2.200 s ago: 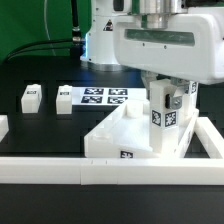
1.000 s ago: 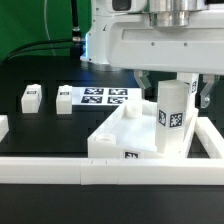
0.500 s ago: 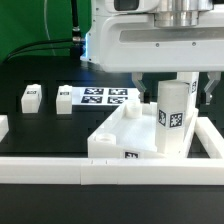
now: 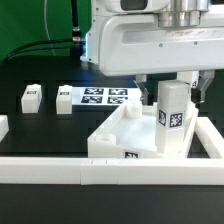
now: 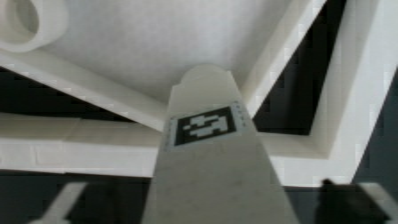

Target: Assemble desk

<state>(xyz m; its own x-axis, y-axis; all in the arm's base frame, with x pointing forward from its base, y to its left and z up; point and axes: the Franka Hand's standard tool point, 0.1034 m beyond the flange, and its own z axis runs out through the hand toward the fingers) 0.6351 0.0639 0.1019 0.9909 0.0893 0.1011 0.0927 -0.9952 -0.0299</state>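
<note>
Hovering over the work, the claw has its fingers spread apart, one on each side of the upright leg's top and touching neither side of it as far as I can see. The wrist view agrees: the claw shows a fingertip at each edge of the picture with dark gaps between them and the leg, whose tag runs down the middle. Nothing is being held.

That leg stands on its own in the corner of the tabletop nearest the exterior view's right, so I judge it is seated in that corner's socket. How deep it sits, I cannot tell. The tabletop lies rim up, which puts the sockets facing the arm. One empty round socket shows from the wrist.

The tabletop appears tucked against the front rail and the side rail, which I take as bracing so it does not slide while a leg is worked in.

Well apart, toward the exterior view's left, two loose legs wait on the black table, just beside the marker board. A fourth leg stands behind the one under the claw, at the tabletop's far right corner.
</note>
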